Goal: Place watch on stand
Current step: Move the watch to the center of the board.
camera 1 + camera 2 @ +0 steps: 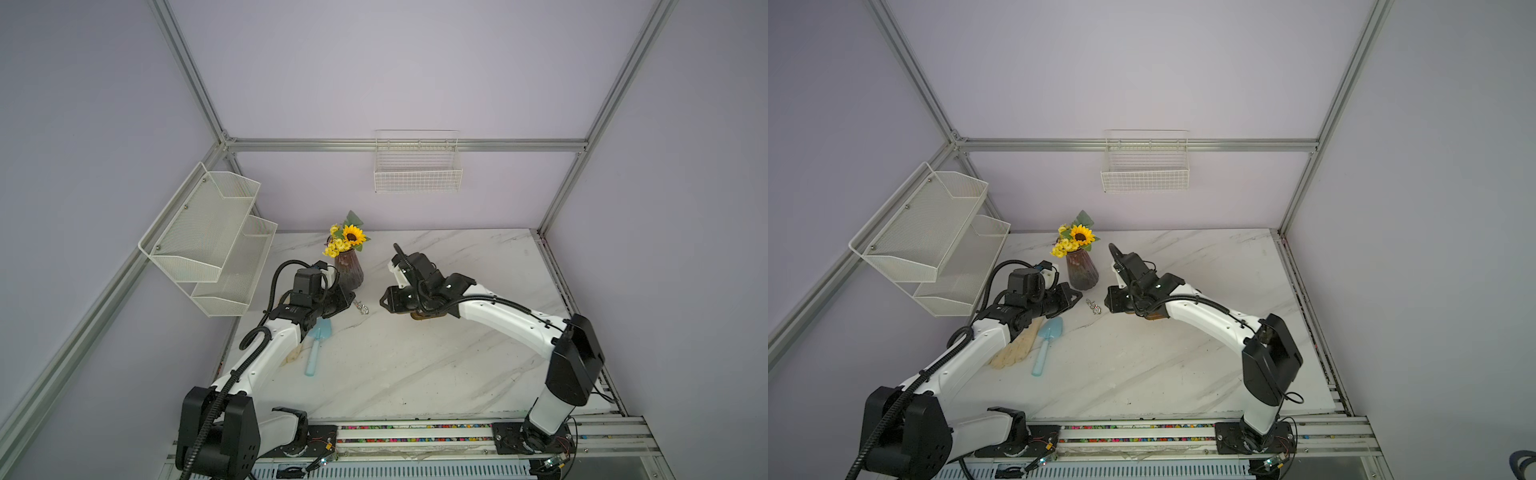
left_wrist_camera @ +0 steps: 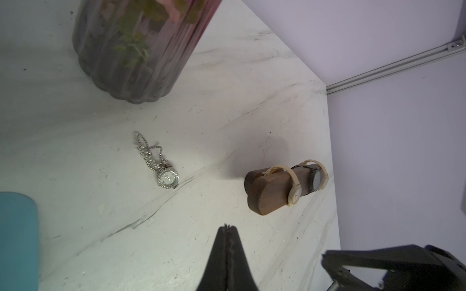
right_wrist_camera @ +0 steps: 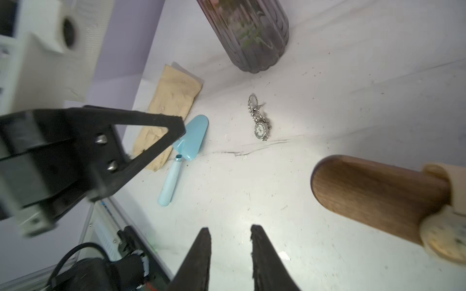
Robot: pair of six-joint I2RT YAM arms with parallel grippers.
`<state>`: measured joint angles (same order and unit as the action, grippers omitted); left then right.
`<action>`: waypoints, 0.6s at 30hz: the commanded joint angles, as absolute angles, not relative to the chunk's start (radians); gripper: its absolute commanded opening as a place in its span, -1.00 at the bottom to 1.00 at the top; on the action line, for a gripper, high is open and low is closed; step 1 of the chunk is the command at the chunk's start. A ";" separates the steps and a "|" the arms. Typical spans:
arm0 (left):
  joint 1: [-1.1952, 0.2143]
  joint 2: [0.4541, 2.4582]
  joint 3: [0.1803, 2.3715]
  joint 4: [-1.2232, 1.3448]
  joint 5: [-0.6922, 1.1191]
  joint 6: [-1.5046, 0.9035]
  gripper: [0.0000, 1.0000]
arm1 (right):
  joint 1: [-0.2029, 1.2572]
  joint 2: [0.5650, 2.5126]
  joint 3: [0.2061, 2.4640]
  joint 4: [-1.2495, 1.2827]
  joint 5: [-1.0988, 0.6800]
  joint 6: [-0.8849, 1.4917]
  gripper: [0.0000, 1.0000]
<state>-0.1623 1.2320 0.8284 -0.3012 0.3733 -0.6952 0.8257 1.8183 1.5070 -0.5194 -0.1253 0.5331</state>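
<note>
Silver watch point(image 3: 261, 129) lies apart, beyond right fingers point(image 3: 264, 262)

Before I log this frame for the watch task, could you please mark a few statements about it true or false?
1. The silver watch lies on the table, held by neither pincer. True.
2. The left pincer is open. False: its jaws are shut together, holding nothing.
3. The stand is bare. False: it already carries a beige watch and a dark-faced watch.
4. The right pincer is open with nothing between its jaws. True.
5. The blue trowel leans on the stand. False: it lies flat on the table, apart from it.
</note>
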 commanded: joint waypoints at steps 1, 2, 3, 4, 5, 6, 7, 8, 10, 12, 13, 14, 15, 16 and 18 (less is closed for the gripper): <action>-0.148 1.178 0.856 -0.361 0.343 -0.712 -0.51 | 0.841 1.931 1.584 -0.544 -0.003 0.448 -0.37; -0.146 1.168 0.852 -0.373 0.331 -0.713 -0.35 | 0.846 1.960 1.601 -0.540 0.005 0.444 -0.37; -0.142 1.153 0.846 -0.392 0.308 -0.719 -0.19 | 0.851 1.992 1.628 -0.541 0.006 0.433 -0.36; -0.135 1.137 0.843 -0.417 0.272 -0.729 -0.07 | 0.857 2.025 1.657 -0.544 0.013 0.423 -0.35; -0.129 1.123 0.837 -0.436 0.247 -0.738 -0.03 | 0.863 2.048 1.679 -0.542 0.020 0.419 -0.35; -0.118 1.107 0.831 -0.454 0.222 -0.749 0.00 | 0.866 2.085 1.703 -0.539 0.019 0.411 -0.34; -0.106 1.092 0.820 -0.459 0.214 -0.755 0.00 | 0.868 2.114 1.729 -0.542 0.020 0.407 -0.34; -0.097 1.080 0.812 -0.459 0.216 -0.758 0.00 | 0.870 2.148 1.757 -0.545 0.018 0.407 -0.34; -0.084 1.064 0.803 -0.463 0.221 -0.758 0.00 | 0.870 2.193 1.799 -0.546 0.024 0.401 -0.34; -0.076 1.058 0.798 -0.463 0.231 -0.759 0.00 | 0.873 2.230 1.833 -0.546 0.024 0.399 -0.33; -0.072 1.058 0.795 -0.464 0.238 -0.759 0.00 | 0.873 2.250 1.857 -0.555 0.029 0.394 -0.33; -0.071 1.060 0.795 -0.463 0.248 -0.760 0.00 | 0.874 2.268 1.877 -0.557 0.033 0.389 -0.33; -0.069 1.065 0.795 -0.464 0.256 -0.761 0.00 | 0.873 2.282 1.890 -0.557 0.032 0.386 -0.32; -0.067 1.070 0.797 -0.465 0.261 -0.759 0.00 | 0.874 2.305 1.911 -0.560 0.032 0.382 -0.31; -0.062 1.081 0.798 -0.464 0.272 -0.759 0.00 | 0.875 2.352 1.960 -0.582 0.031 0.376 -0.30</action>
<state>-0.0738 1.0760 0.8207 -0.4591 0.2584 -0.7486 0.8677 2.3074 1.9068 -0.5491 0.0116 0.4049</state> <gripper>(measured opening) 0.500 0.349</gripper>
